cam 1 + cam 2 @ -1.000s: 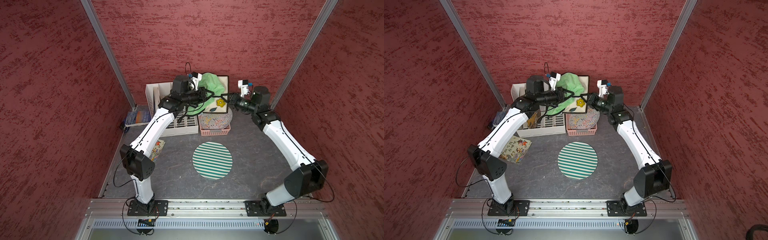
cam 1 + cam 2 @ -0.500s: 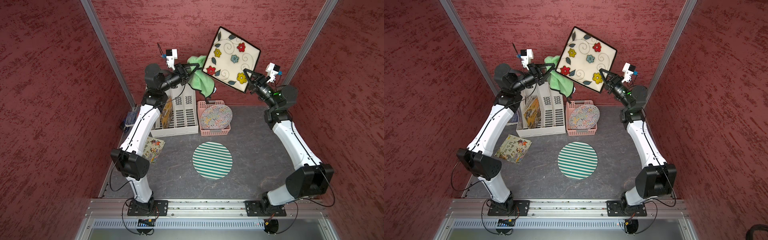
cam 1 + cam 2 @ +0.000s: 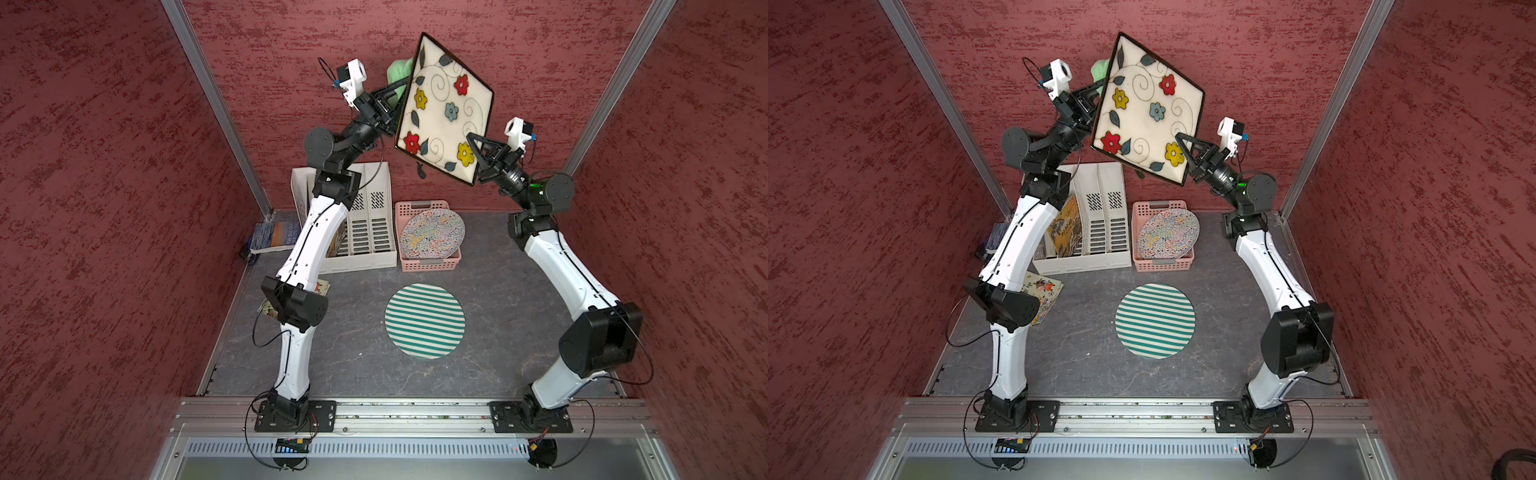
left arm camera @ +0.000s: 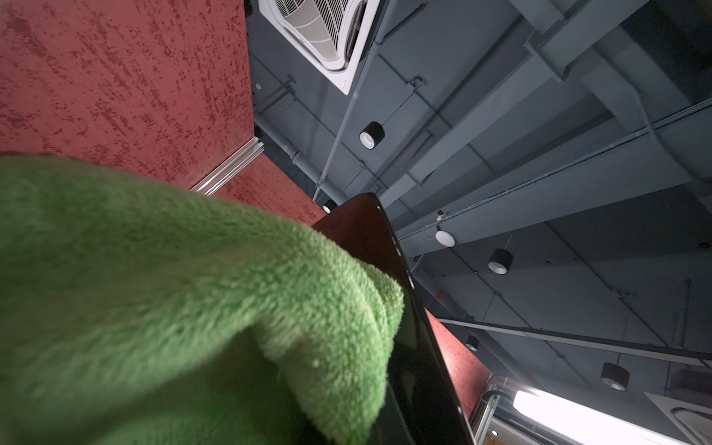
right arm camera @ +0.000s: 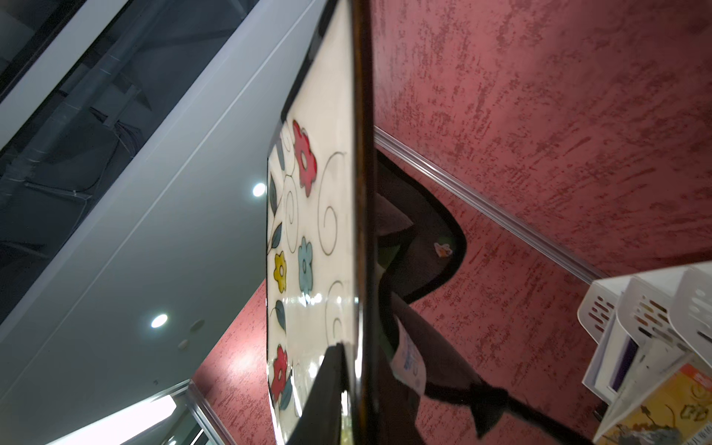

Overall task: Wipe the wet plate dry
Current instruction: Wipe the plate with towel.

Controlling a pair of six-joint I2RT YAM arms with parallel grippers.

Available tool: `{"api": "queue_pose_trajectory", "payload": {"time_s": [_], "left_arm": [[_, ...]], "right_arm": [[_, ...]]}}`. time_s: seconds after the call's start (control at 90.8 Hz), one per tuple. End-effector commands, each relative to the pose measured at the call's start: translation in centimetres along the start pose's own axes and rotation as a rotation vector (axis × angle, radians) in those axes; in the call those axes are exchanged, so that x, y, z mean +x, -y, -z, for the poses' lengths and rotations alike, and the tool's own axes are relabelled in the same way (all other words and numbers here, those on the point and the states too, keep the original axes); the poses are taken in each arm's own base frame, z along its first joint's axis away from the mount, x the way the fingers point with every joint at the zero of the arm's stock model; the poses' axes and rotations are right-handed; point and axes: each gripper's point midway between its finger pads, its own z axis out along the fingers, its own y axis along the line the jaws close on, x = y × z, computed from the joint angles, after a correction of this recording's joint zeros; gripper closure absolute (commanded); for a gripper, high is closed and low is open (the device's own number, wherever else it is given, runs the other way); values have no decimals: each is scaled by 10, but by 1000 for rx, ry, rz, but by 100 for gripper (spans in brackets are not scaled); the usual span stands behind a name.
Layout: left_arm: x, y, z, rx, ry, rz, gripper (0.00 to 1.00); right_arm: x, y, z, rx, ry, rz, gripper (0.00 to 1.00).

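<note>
left fingers pinch cloth behind plate | right fingers pinch plate edge | basket below

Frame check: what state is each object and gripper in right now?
square flowered plate: held aloft, tilted steeply.
right gripper: shut on the plate's lower edge.
green cloth: bunched, against the plate's dark back.
left gripper: shut on the cloth.
striped round plate: flat on the table.
patterned round plate: leaning in the pink basket.
file holder: upright, books inside.
</note>
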Motion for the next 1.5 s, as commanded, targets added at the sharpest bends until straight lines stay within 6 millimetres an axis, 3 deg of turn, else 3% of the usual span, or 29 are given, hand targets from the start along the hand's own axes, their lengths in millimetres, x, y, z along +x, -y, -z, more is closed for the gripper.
{"api": "queue_pose_trajectory", "payload": {"time_s": [0.0, 0.121, 0.187, 0.264, 0.342, 0.43, 0.562, 0.639, 0.694, 0.892, 1.036, 1.157, 1.278, 1.421, 1.487], "left_arm": [[84, 4, -26, 72, -204, 107, 100], [97, -1, -27, 68, -223, 133, 100], [89, 5, -22, 54, -212, 108, 100], [70, 11, -14, 25, -180, 62, 100], [47, 22, -5, 9, -145, 8, 100], [29, 29, -1, -2, -113, -29, 100], [36, 18, -7, 1, -127, 2, 100], [51, 10, -13, 13, -147, 41, 100], [63, 3, -16, 16, -165, 69, 100], [118, -13, -23, 18, -227, 174, 100], [138, -23, 1, -52, -210, 187, 100], [151, -34, 34, -191, -207, 139, 100], [164, -42, 58, -372, -251, 30, 100], [166, -38, 57, -560, -298, -218, 100], [163, -52, 55, -683, -306, -328, 100]], "right_arm": [[-1, -52, -26, -123, 17, 106, 100], [-41, -43, -26, -61, 145, 155, 100], [-57, -41, -18, -50, 190, 166, 100], [-60, -41, -11, -43, 189, 170, 100], [-49, -38, -5, -26, 156, 179, 100], [-20, -44, -6, -31, 66, 192, 100], [23, -50, -18, -87, -14, 143, 100], [26, -50, -26, -96, -4, 134, 100], [16, -50, -30, -96, 26, 146, 100], [-46, -55, -34, -99, 163, 195, 100], [-95, -44, -13, -29, 280, 227, 100], [-116, -26, 9, 72, 332, 241, 100], [-104, 4, 20, 229, 283, 271, 100], [-59, 45, 24, 423, 143, 309, 100], [-35, 52, 20, 448, 86, 323, 100]]}}
